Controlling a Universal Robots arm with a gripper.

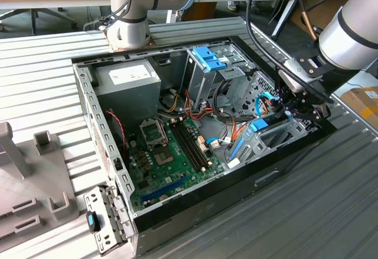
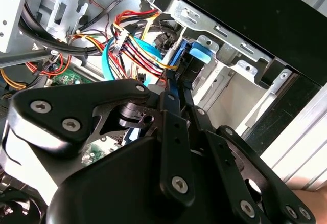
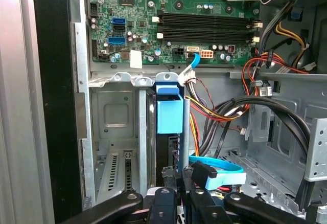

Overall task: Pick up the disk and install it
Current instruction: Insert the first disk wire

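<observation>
One thing to get right here is alignment, since the gripper (image 3: 176,196) is pinched thin on the edge of the disk (image 3: 168,115) and has it standing on edge in the narrow drive bay slot (image 3: 147,132) at the corner of the open PC case (image 1: 195,203). In both wrist views the fingers (image 2: 171,88) sit close together on the black body, with the blue rail tab sticking out ahead of them. So it's clamped on the drive, not just hovering near it.

My take: it looks partly seated, not fully home, though I can't tell how deep it really is. The slot walls are tight on both sides, so keep the drive square to the metal guides and push straight along them. Any tilt and the rail will probably bind.

The bundle of coloured cables (image 3: 219,109) and the flat blue cable (image 3: 217,165) lie just beside the bay, close to the fingers, and could snag. Past that is the motherboard (image 3: 168,19) with its memory slots, well apart from the work. In the exterior view the tall grey cage with the blue latch (image 1: 208,58) stands further in, and the power supply (image 1: 127,81) sits at the far corner
</observation>
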